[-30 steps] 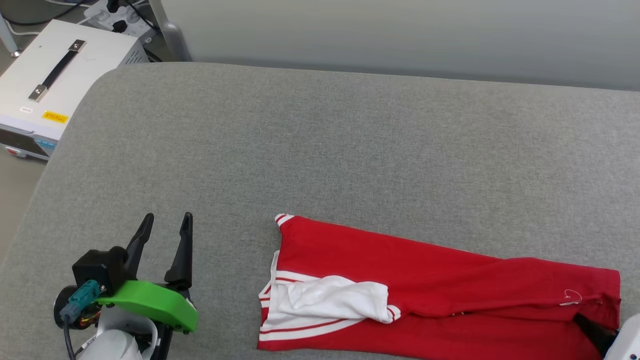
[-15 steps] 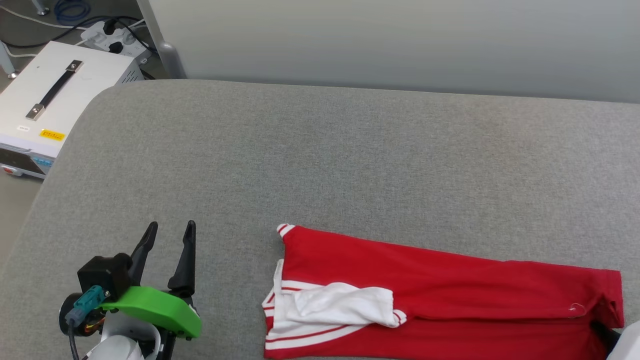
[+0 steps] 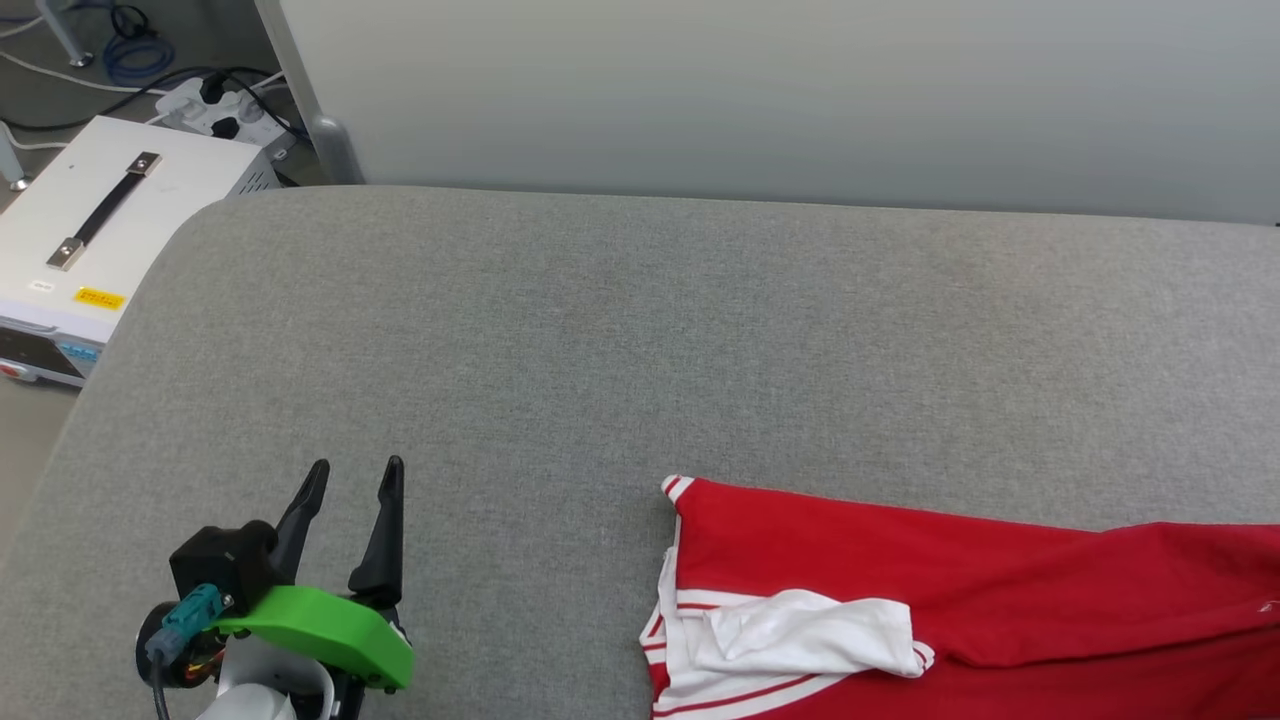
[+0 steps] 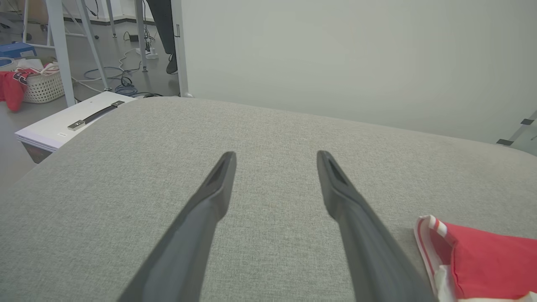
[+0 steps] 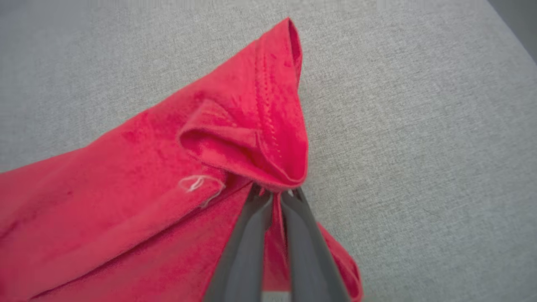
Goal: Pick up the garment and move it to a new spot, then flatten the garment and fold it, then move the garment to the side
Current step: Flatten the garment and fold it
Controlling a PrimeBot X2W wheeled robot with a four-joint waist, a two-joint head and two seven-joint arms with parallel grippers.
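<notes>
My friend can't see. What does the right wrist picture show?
The right pincer pinches a hemmed edge of the soft red jersey shirt, bunching it into a peak over the grey woven fabric surface.

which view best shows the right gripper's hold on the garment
Right wrist view: the right gripper is shut on the garment's red hem. Head view shows its red body and white sleeve; left wrist view, its striped corner.

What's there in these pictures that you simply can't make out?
Head view: the garment runs off the right and bottom edges.
Right wrist view: a red fold hides the tips of the right gripper.
Head view: writing on the yellow label is too small.
</notes>
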